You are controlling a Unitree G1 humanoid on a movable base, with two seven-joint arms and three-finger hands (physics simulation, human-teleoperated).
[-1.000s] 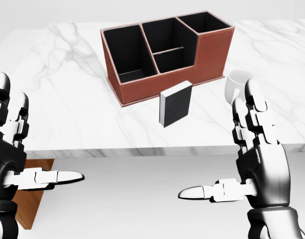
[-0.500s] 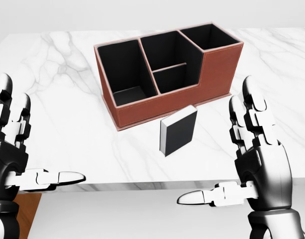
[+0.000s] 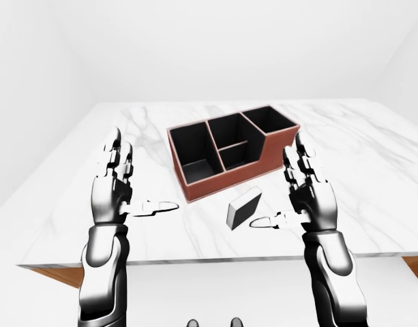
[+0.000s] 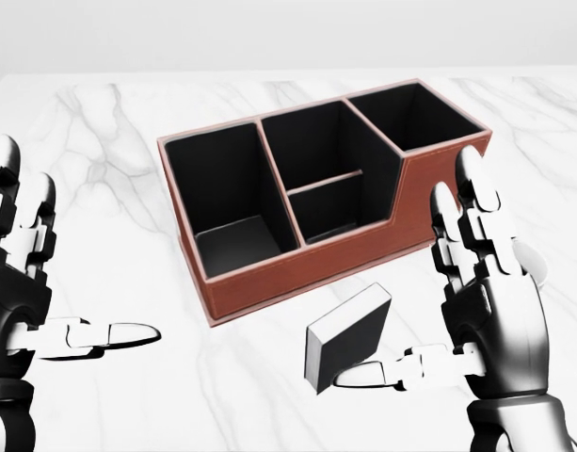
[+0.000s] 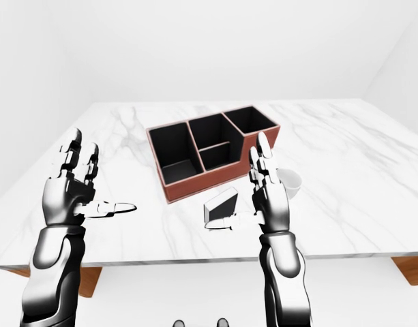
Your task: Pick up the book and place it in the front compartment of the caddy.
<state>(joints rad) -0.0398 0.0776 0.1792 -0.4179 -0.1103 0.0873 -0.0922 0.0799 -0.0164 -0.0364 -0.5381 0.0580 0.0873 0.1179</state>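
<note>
Spread open beside the small dark upright book near the reddish-brown leather caddy on the white marble counter, my right hand could knock it over by closing carelessly.

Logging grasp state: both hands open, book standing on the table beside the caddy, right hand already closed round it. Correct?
Not quite. The right hand is open, not closed round the book: in the head view its thumb only points toward the book while the fingers stand straight up. The rest holds: the left hand is open, and the book stands on the table beside the caddy.
</note>
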